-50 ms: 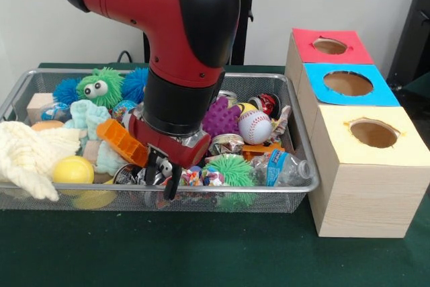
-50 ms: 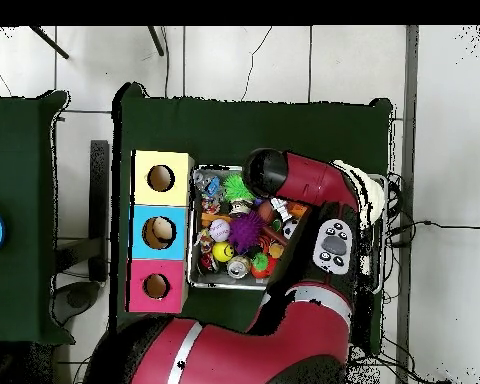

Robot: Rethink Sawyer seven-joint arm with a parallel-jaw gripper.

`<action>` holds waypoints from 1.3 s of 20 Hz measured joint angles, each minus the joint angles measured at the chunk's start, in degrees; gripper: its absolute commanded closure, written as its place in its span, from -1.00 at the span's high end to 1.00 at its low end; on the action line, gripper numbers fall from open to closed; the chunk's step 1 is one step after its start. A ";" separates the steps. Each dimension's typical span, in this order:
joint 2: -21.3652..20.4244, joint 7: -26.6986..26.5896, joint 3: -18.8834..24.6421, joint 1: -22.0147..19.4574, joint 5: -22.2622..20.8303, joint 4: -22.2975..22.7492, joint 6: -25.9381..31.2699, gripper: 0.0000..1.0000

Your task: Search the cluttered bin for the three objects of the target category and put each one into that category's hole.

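Wire bin [image 1: 295,132] sits on green worktop [image 1: 201,253], packed with clutter. Target category can't be told from the pictures. Contents: baseball [image 1: 255,126], purple spiky ball [image 1: 220,118], green spiky ball [image 1: 235,171], plastic water bottle [image 1: 285,168] at the front right corner, yellow ball [image 1: 72,169] front left, cream knit cloth [image 1: 30,156] hanging over the left rim, green googly-eyed fuzzy toy [image 1: 99,87] at the back, blue fuzzy balls either side of it, orange ridged block [image 1: 121,142], crushed cans near the middle.

Pincer [image 1: 163,176] is over the bin's front edge (low, near small multicoloured bits and a can); dark fingers point down, but whether they grip anything or how wide they stand, cannot tell. Red and black arm [image 1: 175,25] comes down over the bin's middle.

Just right of the bin: wooden box row with three holes, yellow-topped [image 1: 373,132] nearest, blue [image 1: 348,83] in the middle, red [image 1: 329,46] farthest. Overhead shows the same row [image 2: 160,231] beside the bin.
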 measured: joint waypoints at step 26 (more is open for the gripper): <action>-5.42 -0.01 7.07 -3.47 -7.12 4.53 -2.87 1.00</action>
